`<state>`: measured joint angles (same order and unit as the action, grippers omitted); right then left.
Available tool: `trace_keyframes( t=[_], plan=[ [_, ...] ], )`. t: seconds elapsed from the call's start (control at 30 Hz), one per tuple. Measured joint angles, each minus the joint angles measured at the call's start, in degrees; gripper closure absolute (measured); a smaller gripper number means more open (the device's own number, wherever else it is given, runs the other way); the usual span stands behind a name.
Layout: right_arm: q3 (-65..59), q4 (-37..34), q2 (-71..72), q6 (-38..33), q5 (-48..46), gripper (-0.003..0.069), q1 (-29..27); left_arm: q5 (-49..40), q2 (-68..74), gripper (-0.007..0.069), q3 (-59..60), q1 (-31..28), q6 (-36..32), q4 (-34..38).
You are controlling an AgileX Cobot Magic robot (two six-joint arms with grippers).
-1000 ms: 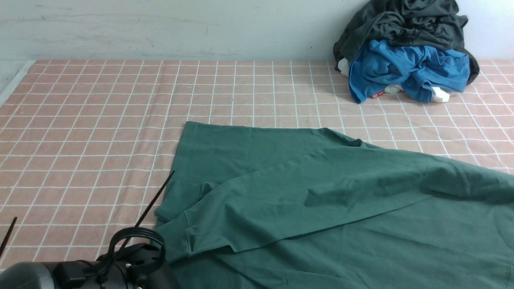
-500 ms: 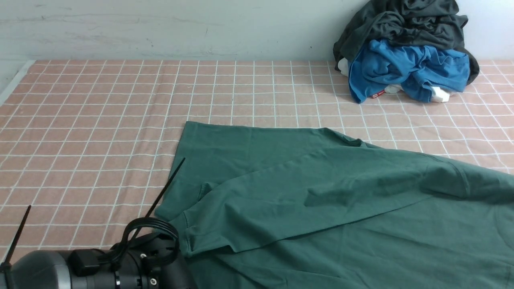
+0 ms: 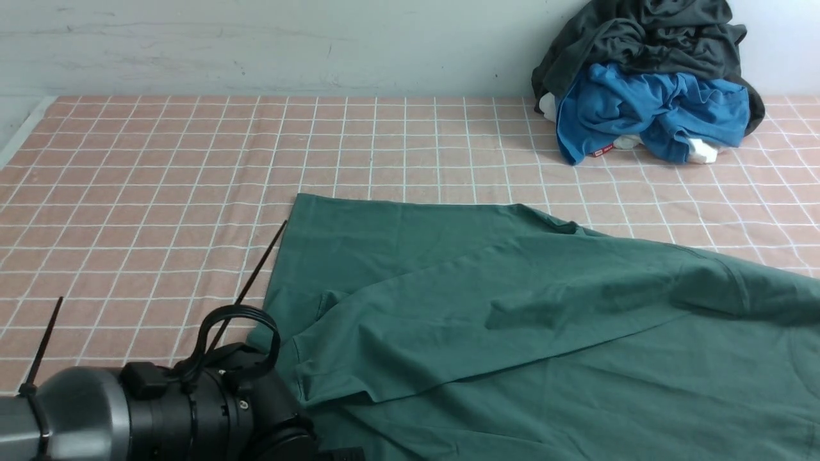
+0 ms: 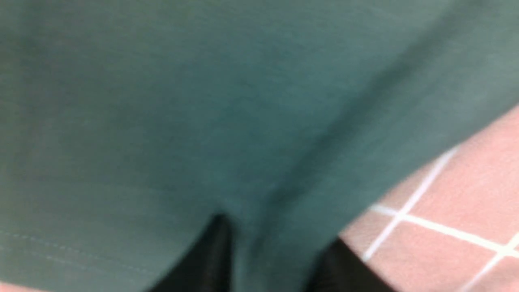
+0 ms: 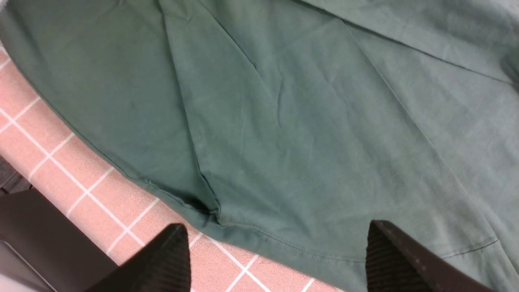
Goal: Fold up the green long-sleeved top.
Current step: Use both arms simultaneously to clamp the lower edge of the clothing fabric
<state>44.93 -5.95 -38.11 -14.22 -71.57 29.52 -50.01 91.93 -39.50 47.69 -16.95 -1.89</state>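
The green long-sleeved top (image 3: 512, 307) lies spread on the table from the centre to the right, with one sleeve (image 3: 397, 346) folded across its body and the cuff near the left. Its logo is hidden. My left arm (image 3: 192, 410) shows at the near left corner of the top; its fingers are out of the front view. In the blurred left wrist view my left gripper (image 4: 277, 247) is low on the top (image 4: 202, 101), jaws apart with green fabric between them. My right gripper (image 5: 275, 229) is open and empty above the top's stitched hem (image 5: 292, 243).
A pile with a dark charcoal garment (image 3: 640, 38) over a bright blue garment (image 3: 647, 115) sits at the back right against the wall. The pink checked tablecloth (image 3: 128, 192) covers the table. A dark edge (image 5: 40, 235) runs beside the cloth in the right wrist view.
My left arm has moved forward and further into the front view, toward the top's near left corner. The top has not visibly moved.
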Motion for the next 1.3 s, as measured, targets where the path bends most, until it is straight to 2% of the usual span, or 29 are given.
trace_keyframes(
  t=[0.03,0.1,0.17,0.47,0.53,0.67,0.9,1.07,1.3],
  plan=[
    [0.0,0.0,0.0,0.0,0.0,0.0123,0.0,0.0,0.0,0.0525,0.0,0.0,0.0,0.0],
    [0.0,0.0,-0.1,-0.3,-0.2,0.0123,0.0,-0.1,0.0,0.0592,0.0,0.0,0.0,0.3],
    [0.0,-0.1,-0.6,-0.5,-0.5,0.0123,0.2,-0.3,0.0,0.0609,0.0,0.0,0.0,0.4],
    [0.0,3.9,-11.0,-2.2,-0.5,0.0123,6.8,-6.2,-2.1,0.0612,0.3,-2.5,-0.1,2.2],
    [0.0,6.6,-16.1,-2.3,-0.2,0.0123,9.4,-8.4,-4.7,0.0612,0.5,-4.2,0.0,2.8],
    [-0.4,8.3,-23.8,-2.4,0.6,0.0123,11.3,-10.5,-7.4,0.0612,1.2,-6.1,0.0,2.9],
    [-10.8,13.0,-28.2,-3.9,2.9,0.0123,11.4,-10.8,-8.0,0.0612,6.4,-6.7,-0.1,2.7],
    [-20.0,20.2,-27.6,-2.5,10.3,0.0123,11.4,-9.1,-8.0,0.0612,6.8,-6.7,-0.1,3.4],
    [-25.1,22.5,-27.6,-1.6,19.3,0.0123,11.4,-8.1,-8.0,0.0612,6.8,-6.7,-0.1,3.9]
  ],
)
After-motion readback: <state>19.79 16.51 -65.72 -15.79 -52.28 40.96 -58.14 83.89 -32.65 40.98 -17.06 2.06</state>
